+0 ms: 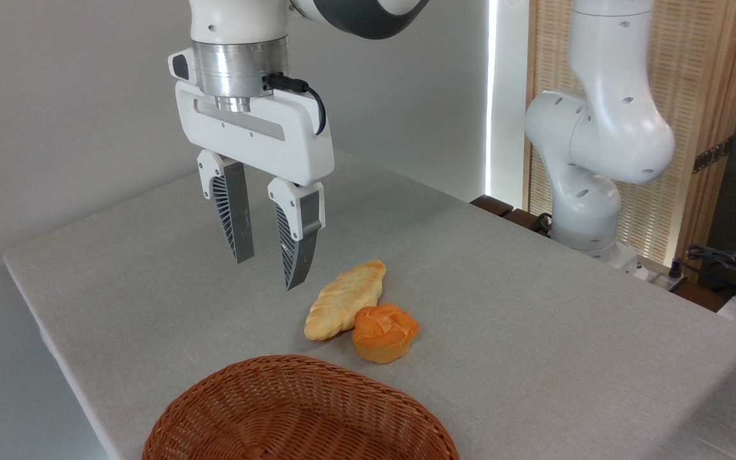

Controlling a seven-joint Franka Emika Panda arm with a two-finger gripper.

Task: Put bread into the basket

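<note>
- The grey cloth table (534,358) has bare surface to the left of the bread (344,298); its left edge is well apart from it.
- The gripper (269,271) hangs above the table, pointing down, just left of the bread, fingers spread and holding nothing.
- The ridged pale loaf lies on the table, touching a round orange bun (384,332).
- The woven wicker basket (298,415) stands near, at the front edge.
</note>
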